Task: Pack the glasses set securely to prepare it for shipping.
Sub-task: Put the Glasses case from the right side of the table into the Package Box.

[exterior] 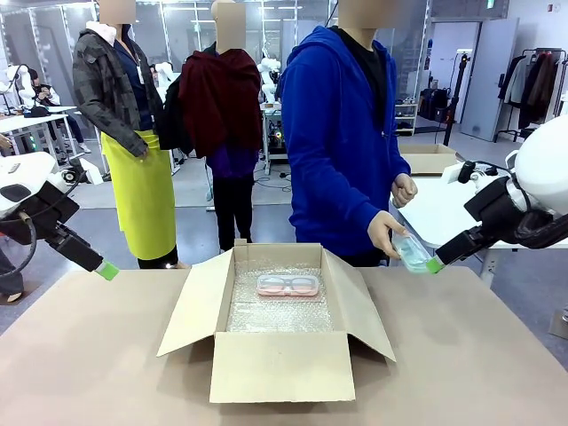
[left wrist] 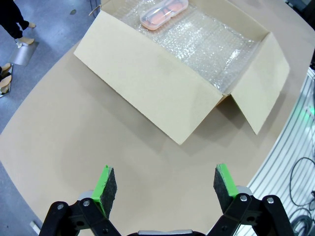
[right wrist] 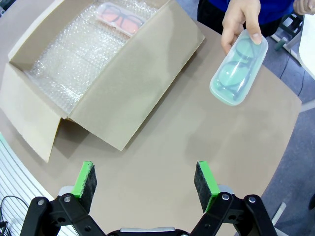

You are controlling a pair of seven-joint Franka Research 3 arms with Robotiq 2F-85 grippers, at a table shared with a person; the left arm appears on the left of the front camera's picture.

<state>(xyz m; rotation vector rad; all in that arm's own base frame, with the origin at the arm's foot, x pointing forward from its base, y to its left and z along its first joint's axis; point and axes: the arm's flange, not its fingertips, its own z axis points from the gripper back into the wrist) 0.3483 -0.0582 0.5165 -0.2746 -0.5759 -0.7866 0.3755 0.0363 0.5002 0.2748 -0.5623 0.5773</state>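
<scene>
The pink glasses case (exterior: 287,285) lies on bubble wrap at the far end of the open cardboard box (exterior: 275,366); it also appears as the pink case (left wrist: 164,13) and pink case (right wrist: 119,16). The mint-green case (right wrist: 238,73) is held by a person's hand (right wrist: 241,22) above the table's right side, just beyond my right gripper (right wrist: 145,179), which is open and empty. In the front view the mint-green case (exterior: 411,252) sits right by the right gripper's green tip (exterior: 434,264). My left gripper (left wrist: 162,184) hangs open and empty over the table's left side, left fingertip (exterior: 107,270) clear of the box.
The box flaps (exterior: 193,303) spread out to both sides and toward me. A person in a blue hoodie (exterior: 342,142) stands at the far edge behind the box. Two mannequins stand farther back left. Bare table surface (exterior: 84,355) lies left and right of the box.
</scene>
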